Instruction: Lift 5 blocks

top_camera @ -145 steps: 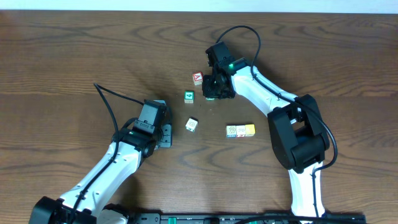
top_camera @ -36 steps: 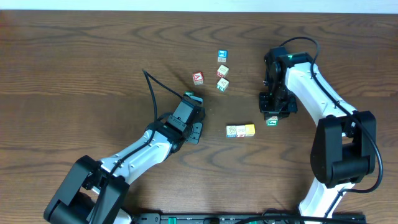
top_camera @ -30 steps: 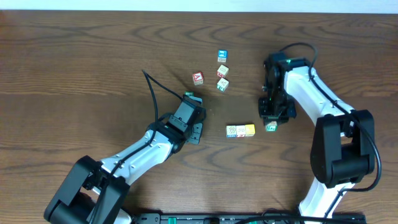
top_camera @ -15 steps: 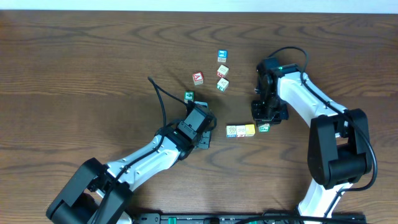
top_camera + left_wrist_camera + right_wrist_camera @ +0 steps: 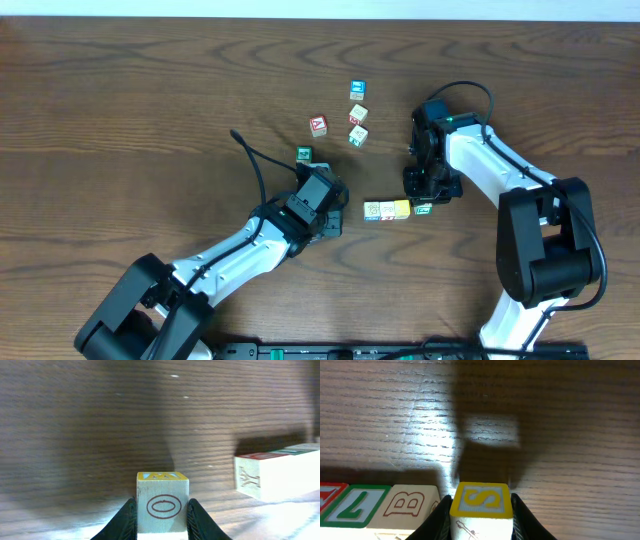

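**A:** So, where are we on the five blocks?

**B:** Two in hand. The left gripper (image 5: 161,516) is clamped on the O block (image 5: 163,504), which has a yellow-edged top. The right gripper (image 5: 481,512) is clamped on the S block (image 5: 481,498).

**A:** Both off the table (image 5: 120,120)?

**B:** S block, I'd say no. Its shadow meets its edge on the wood. O block, can't tell, because its bottom edge is cut off in the left wrist view.

**A:** Where do they sit relative to the rest?

**B:** The right gripper hangs just beside the right end of the row (image 5: 387,210), mid-table. The left gripper is on the row's other side, with a gap between.

**A:** What's untouched?

**B:** The row itself, about three blocks side by side, flat on the wood. Farther back there's a cream block (image 5: 358,114) with a second pale block (image 5: 357,135) just in front of it. Behind those is a blue block (image 5: 357,91), and to their left a red block (image 5: 318,126). A green block (image 5: 303,155) sits near the left arm.

**A:** Count?

**B:** My read is one of five up at most, and that one is unconfirmed. Nothing else is off the wood. The row and the two pale ones look like what's left.
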{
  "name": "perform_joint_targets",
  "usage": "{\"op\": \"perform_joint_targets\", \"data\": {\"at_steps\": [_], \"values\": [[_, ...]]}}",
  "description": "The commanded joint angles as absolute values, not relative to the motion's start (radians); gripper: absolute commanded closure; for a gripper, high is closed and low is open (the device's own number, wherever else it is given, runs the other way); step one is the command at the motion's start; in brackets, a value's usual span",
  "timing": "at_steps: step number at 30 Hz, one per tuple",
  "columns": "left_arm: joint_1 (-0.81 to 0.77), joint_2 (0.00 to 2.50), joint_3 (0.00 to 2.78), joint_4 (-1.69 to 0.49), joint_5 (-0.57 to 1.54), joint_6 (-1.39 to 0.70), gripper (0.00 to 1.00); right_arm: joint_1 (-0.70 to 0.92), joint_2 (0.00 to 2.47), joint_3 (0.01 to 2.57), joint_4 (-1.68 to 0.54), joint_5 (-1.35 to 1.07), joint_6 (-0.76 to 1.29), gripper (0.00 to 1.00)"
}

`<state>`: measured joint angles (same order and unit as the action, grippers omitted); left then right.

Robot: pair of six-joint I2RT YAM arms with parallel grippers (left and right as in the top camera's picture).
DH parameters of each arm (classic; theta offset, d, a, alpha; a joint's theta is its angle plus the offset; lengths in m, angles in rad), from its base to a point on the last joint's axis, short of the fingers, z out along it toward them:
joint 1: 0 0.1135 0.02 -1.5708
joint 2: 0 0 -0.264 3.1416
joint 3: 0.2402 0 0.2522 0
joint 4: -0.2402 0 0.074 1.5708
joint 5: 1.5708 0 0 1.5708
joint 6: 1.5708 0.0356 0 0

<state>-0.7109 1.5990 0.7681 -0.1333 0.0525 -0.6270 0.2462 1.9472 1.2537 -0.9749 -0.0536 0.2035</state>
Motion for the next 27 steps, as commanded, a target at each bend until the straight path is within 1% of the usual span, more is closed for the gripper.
{"op": "perform_joint_targets", "data": {"at_steps": [1,10,16,18,27], "values": [[-0.715,1.599,0.780,-0.120,0.125,-0.669,0.89,0.250,1.966,1.222,-0.963,-0.057,0.193,0.99],[-0.716,1.599,0.780,-0.102,0.149,-0.698,0.89,0.250,1.966,1.222,-0.961,-0.059,0.194,0.99],[-0.751,1.599,0.780,-0.044,0.145,-0.697,0.88,0.250,1.966,1.222,-0.962,-0.061,0.194,0.99],[-0.763,1.601,0.780,-0.026,0.141,-0.697,0.85,0.250,1.966,1.222,-0.965,-0.061,0.194,0.99],[-0.776,1.611,0.780,-0.052,0.092,-0.696,0.83,0.250,1.966,1.222,-0.972,-0.061,0.193,0.99]]}}
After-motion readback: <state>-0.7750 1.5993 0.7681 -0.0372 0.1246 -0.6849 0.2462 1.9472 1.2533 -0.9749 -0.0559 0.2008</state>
